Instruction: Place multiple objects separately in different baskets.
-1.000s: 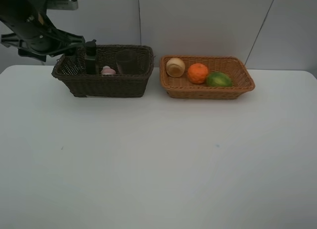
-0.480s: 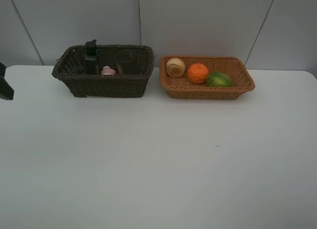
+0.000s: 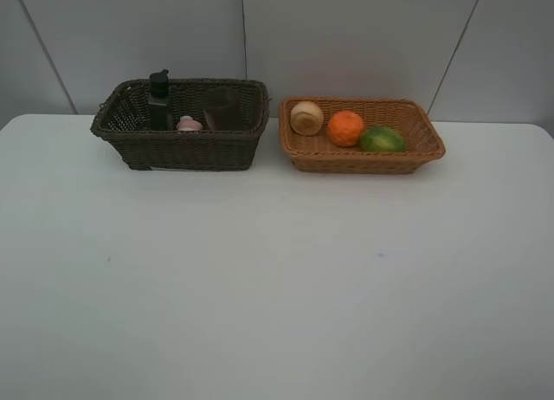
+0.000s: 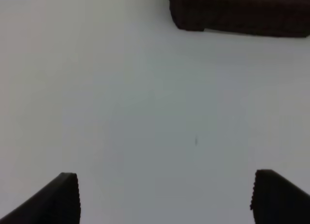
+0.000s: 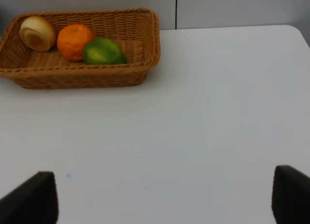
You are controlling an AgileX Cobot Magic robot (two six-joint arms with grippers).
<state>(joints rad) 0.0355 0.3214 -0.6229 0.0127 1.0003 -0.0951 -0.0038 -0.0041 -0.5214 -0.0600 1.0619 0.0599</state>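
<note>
The dark brown basket [image 3: 182, 147] holds a dark green pump bottle [image 3: 159, 101], a small pink bottle [image 3: 189, 123] and a translucent cup [image 3: 222, 108]. In the light tan basket [image 3: 363, 160] lie a pale round fruit [image 3: 306, 118], an orange tangerine [image 3: 345, 128] and a green fruit [image 3: 382, 139]. Neither arm shows in the high view. My left gripper [image 4: 167, 197] is open over bare table, the dark basket [image 4: 232, 13] ahead of it. My right gripper [image 5: 162, 197] is open and empty, well short of the tan basket [image 5: 82, 76] with the tangerine [image 5: 73, 40] and green fruit [image 5: 102, 51].
The white table [image 3: 277, 279] stretches in front of both baskets. A grey panelled wall [image 3: 346, 36] rises right behind them. The two baskets stand side by side with a narrow gap between.
The left arm, which hung over the dark basket's left end a second ago, has pulled back out of the high view. Baskets and contents have not moved.
</note>
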